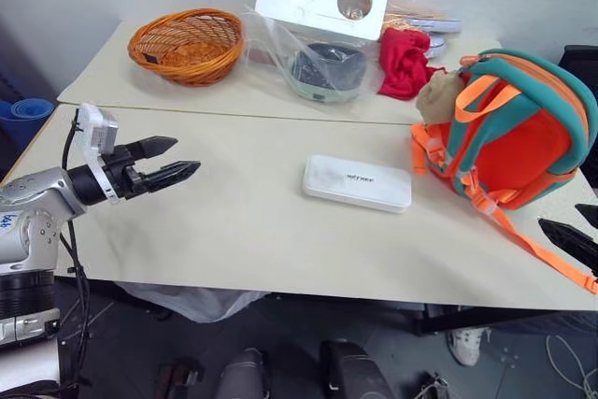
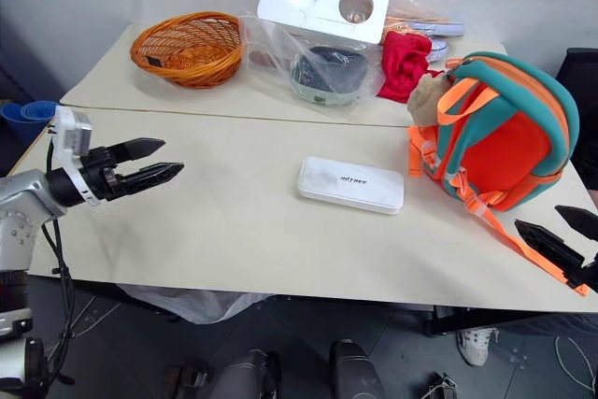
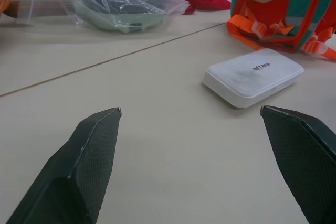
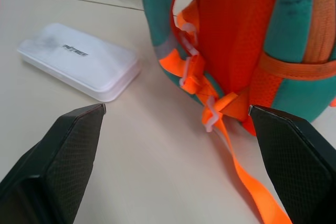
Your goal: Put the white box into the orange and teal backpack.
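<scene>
The box (image 1: 356,182) lies flat mid-table, backpack (image 1: 517,128) just beside it at 3 o'clock, while the left gripper (image 1: 171,161) at 9 o'clock and right gripper (image 2: 559,235) at 4 both hang spread, empty.

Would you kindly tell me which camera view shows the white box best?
The left eye view: the white box lies whole and unobstructed on the table, lettering up. The right eye view matches it. Both wrist views show it complete too, but low and oblique, beyond open fingers.
</scene>
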`<state>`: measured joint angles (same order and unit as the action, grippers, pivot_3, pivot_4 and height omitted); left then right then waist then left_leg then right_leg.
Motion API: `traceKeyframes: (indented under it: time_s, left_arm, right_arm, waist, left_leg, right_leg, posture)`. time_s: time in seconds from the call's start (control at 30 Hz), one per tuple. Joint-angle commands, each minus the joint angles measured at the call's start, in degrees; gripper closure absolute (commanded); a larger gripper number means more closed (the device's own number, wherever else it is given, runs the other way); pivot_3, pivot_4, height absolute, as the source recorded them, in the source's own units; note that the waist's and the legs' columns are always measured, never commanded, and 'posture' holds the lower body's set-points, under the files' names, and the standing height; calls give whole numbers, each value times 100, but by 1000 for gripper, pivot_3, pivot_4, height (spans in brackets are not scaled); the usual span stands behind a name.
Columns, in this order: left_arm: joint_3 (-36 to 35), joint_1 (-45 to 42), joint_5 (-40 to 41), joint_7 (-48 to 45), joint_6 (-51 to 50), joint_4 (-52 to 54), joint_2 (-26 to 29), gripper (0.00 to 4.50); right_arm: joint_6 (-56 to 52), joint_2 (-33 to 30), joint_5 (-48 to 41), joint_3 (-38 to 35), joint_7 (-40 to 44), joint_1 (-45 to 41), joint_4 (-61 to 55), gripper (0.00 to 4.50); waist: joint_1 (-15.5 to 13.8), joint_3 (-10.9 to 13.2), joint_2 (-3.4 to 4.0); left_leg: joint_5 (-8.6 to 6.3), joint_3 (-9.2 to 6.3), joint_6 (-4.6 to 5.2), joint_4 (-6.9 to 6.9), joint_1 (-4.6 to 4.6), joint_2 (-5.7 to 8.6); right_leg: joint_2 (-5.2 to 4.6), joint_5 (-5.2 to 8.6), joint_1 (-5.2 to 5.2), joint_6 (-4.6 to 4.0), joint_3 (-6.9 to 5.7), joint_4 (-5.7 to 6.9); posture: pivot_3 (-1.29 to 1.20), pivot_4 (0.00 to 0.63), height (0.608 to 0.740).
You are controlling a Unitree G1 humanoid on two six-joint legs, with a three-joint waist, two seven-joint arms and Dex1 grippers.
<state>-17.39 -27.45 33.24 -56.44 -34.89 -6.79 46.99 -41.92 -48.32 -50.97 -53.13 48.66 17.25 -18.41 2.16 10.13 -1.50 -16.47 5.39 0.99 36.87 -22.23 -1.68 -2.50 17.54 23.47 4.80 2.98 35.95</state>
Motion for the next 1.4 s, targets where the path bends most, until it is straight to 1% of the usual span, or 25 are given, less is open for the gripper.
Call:
traceKeyframes:
  time_s: [0.03,0.23,0.37,0.43,0.5,0.53,0.57,0.67,0.77,0.8,0.87,0.9,0.93,1.0,1.07,1.2,1.4]
  left_arm:
    - [195,58,-235,32,268,152,-13,38]
    - [294,-21,-329,171,275,96,-64,38]
    - [380,-137,-403,219,322,76,-104,38]
    - [470,-261,-434,356,267,96,-228,38]
    - [683,-483,-739,1018,189,28,-576,38]
    - [829,-564,-980,1362,251,-10,-777,434]
    - [969,-621,-1163,1592,301,-5,-949,602]
    - [1279,-745,-1405,1881,283,117,-1329,1459]
    - [1784,-1025,-1828,1994,538,-150,-1674,2416]
    - [1904,-1086,-1943,1974,642,-250,-1729,2770]
    - [2183,-1243,-2158,1919,819,-532,-1901,3411]
    - [2358,-1340,-2278,1886,898,-686,-2018,3690]
    - [2494,-1433,-2383,1855,984,-862,-2122,4045]
    - [2586,-1587,-2513,1857,1152,-1196,-2287,4500]
    - [2640,-1708,-2587,1847,1221,-1420,-2431,4500]
    - [2784,-1914,-2710,1797,1241,-1749,-2735,4500]
    - [2807,-2080,-2874,1768,1403,-2137,-3038,4500]
  right_arm:
    - [-14,73,-73,-52,-238,-59,-247,28]
    - [12,125,-20,-67,-407,-57,-301,28]
    - [90,139,98,47,-413,-12,-327,28]
    - [230,108,401,304,-450,32,-408,28]
    - [498,48,1003,808,-653,15,-476,28]
    - [505,51,1142,1050,-775,-71,-541,0]
    - [477,88,1198,1249,-909,-200,-602,0]
    - [395,225,1204,1703,-1152,-546,-779,598]
    - [420,374,1402,2399,-1346,-970,-776,1601]
    - [439,404,1480,2552,-1383,-1074,-735,1998]
    - [504,528,1736,2955,-1551,-1451,-474,2688]
    - [550,611,1917,3215,-1658,-1705,-271,2965]
    - [593,687,2062,3426,-1730,-1921,-100,3357]
    - [663,772,2279,3688,-1770,-2192,139,3947]
    - [752,812,2526,3903,-1827,-2397,368,4482]
    - [903,959,2943,4365,-1895,-2827,901,4482]
    - [1161,1287,3373,4685,-2034,-3400,1603,4482]
  waist:
    - [-9,0,0]
    - [-51,0,-1]
    - [-53,1,-1]
    - [-54,0,-1]
    - [-66,0,-2]
    - [-69,0,-2]
    - [-67,0,-1]
    - [-46,0,-1]
    - [-48,4,-8]
    - [-57,4,-8]
    - [-54,4,-7]
    - [-53,4,-7]
    - [-50,4,-7]
    - [-58,5,-7]
    - [-61,5,-7]
    - [-66,5,-7]
    - [-48,5,-7]
  left_leg:
    - [0,0,0,2,0,0]
    - [1,-1,1,8,-6,2]
    - [0,-1,0,3,-7,2]
    - [0,0,0,4,-7,2]
    - [1,0,1,9,-6,2]
    - [2,0,2,16,-6,3]
    - [4,1,7,19,-8,4]
    - [8,8,12,26,-10,10]
    - [8,12,7,24,-12,5]
    - [10,11,3,25,-12,5]
    - [12,13,2,25,-12,8]
    - [12,14,2,25,-10,7]
    - [12,16,2,27,-10,8]
    - [13,24,5,34,-10,12]
    - [14,23,8,32,-15,12]
    - [14,25,6,32,-30,11]
    - [14,31,7,42,-28,11]
  right_leg:
    - [0,0,0,0,0,1]
    - [-2,-1,2,2,1,-1]
    - [-3,-1,4,2,1,-4]
    - [-2,-1,3,2,1,-4]
    - [-3,-2,1,3,1,-2]
    - [-4,-4,-3,7,0,0]
    - [-5,-8,-2,13,0,0]
    - [-6,-13,-1,24,5,6]
    - [5,-14,5,24,8,7]
    - [8,-14,5,24,7,8]
    - [9,-14,7,24,8,10]
    - [10,-14,6,24,8,11]
    - [10,-14,6,24,9,11]
    - [8,-15,6,27,15,12]
    - [8,-16,11,27,14,11]
    - [10,-15,26,28,13,10]
    - [11,-16,25,29,17,19]
  posture:
    - [0,150,740]
    - [0,150,740]
    - [0,150,740]
    - [0,150,740]
    - [0,150,740]
    - [0,150,740]
    - [0,150,740]
    - [0,150,740]
    - [0,150,740]
    - [0,150,740]
    - [0,150,740]
    - [0,150,740]
    - [0,150,740]
    - [0,150,740]
    - [0,150,740]
    - [0,150,740]
    - [0,150,740]
